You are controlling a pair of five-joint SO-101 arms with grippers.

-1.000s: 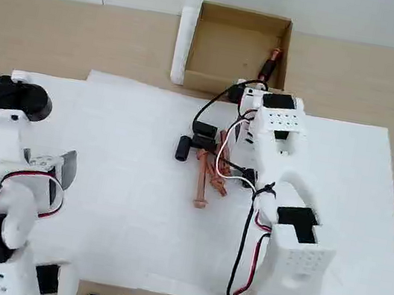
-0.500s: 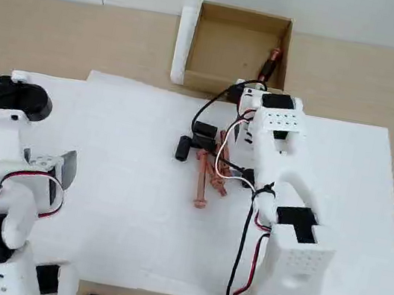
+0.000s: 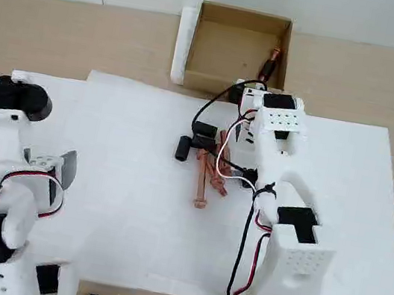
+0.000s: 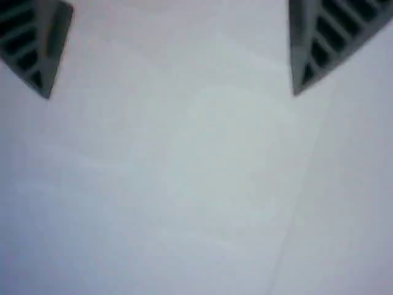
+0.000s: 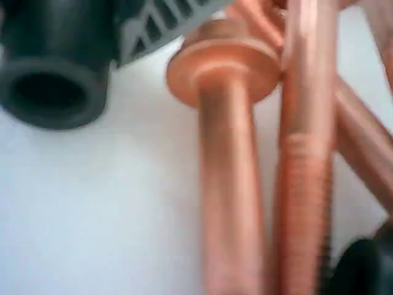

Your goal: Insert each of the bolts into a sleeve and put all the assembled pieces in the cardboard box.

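The bolts look like copper-coloured metal, smooth with a soft shine. The sleeve is black and matt, like plastic or rubber. The cardboard box is brown, matt. The counter looks wooden.

Piled bolts (crossing) hem sleeves — sheet leftward free.

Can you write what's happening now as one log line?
left tool: open over sheet | right arm: over bolts, sleeves | box: one piece inside
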